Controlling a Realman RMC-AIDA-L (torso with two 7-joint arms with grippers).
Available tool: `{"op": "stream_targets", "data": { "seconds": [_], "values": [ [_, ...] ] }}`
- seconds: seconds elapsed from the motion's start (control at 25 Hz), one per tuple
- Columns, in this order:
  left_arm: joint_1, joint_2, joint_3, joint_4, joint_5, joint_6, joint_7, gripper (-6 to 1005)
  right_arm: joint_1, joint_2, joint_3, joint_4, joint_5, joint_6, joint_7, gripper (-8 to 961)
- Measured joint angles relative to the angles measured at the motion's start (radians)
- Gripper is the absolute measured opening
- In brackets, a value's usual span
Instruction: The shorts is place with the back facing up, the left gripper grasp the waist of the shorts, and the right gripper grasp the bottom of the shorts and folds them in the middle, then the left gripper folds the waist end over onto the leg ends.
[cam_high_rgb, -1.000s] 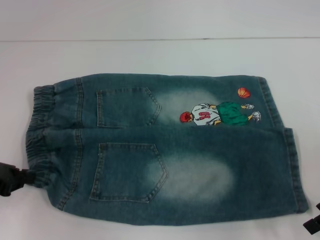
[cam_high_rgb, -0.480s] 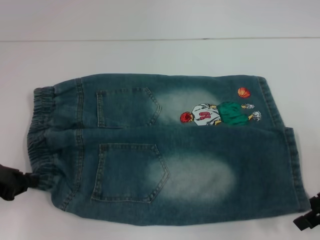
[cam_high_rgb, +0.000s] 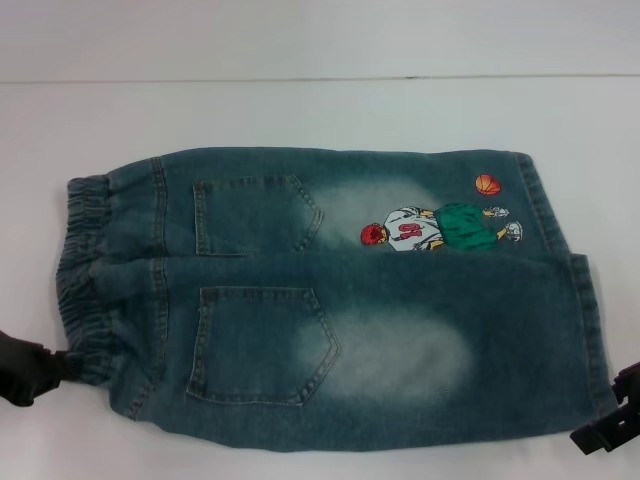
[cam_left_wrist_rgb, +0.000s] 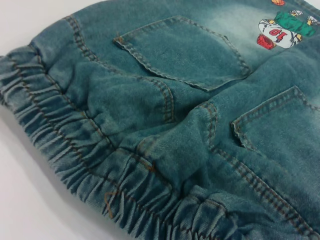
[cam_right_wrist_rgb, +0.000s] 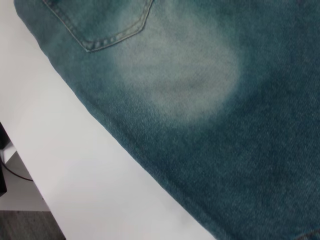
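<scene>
Denim shorts fill nearly the whole left wrist view, lying back side up on a white surface. The gathered elastic waistband runs close to the camera, its ruched folds stitched in brown thread. Beyond it sit two back pockets, one whole and the other cut by the frame edge. A small embroidered figure in green, white and red lies far off on a faded patch.

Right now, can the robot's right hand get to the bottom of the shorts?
Probably yes. The right gripper sits right at the near corner of the shorts at the leg hem, with only bare table around it and nothing blocking.
</scene>
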Motion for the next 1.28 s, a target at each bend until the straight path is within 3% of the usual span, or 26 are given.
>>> {"op": "stream_targets", "data": {
  "seconds": [0.32,0.72,0.96,1.28],
  "values": [
    [0.002,-0.003,-0.002,-0.004,0.000,0.000,0.000,53,-0.003,0.001,-0.001,0.034,0.004,0.026,-0.012,858],
    [0.002,-0.003,-0.003,-0.004,0.000,0.003,-0.004,52,-0.013,-0.003,0.005,0.022,-0.001,0.034,-0.014,402],
    [0.001,-0.003,-0.003,-0.007,0.000,0.003,-0.007,52,-0.018,-0.004,0.008,0.013,-0.003,0.042,-0.014,187],
    [-0.009,0.007,-0.077,-0.010,-0.010,0.025,-0.044,52,-0.058,0.001,0.029,-0.049,0.070,0.063,-0.025,17]
  ]
}}
